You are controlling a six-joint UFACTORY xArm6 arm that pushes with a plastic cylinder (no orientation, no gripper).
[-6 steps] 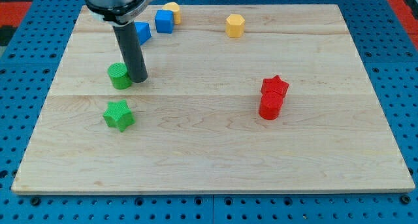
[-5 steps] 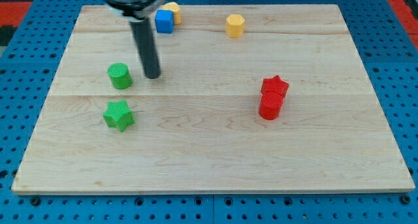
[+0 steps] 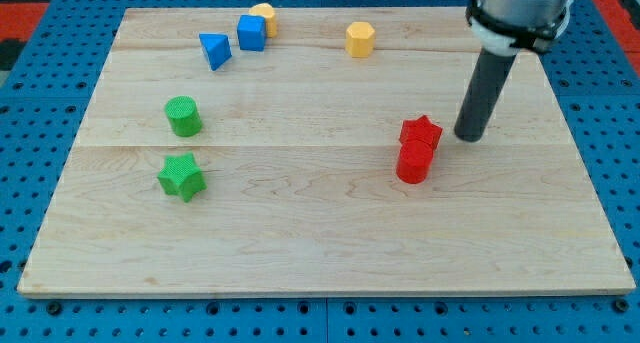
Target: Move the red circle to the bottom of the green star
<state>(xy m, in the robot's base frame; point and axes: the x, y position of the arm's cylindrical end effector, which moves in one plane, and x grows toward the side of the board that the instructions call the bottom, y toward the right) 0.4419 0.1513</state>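
Right now you have my tip (image 3: 469, 137) on the right side of the frame, just right of the red star (image 3: 421, 132) and a little above and right of the red circle (image 3: 413, 164), touching neither as far as can be told; there are no fingers to report, only the bare rod. The red circle sits right of centre, pressed against the lower edge of the red star, well apart from the green star (image 3: 181, 176) at the lower left. You appear to be in the approach step: the circle has not yet been engaged. The next move likely calls for bringing my tip round to the circle's right side, clear of the red star, then pushing it leftward and slightly downward so it ends below the green star. Count the blocks: two red, two green (star and green circle (image 3: 183, 116)), two blue (blue triangle (image 3: 214, 50), blue cube (image 3: 251, 31)), two yellow (the yellow block at the top edge (image 3: 265, 15), the yellow hexagon (image 3: 360, 38)).
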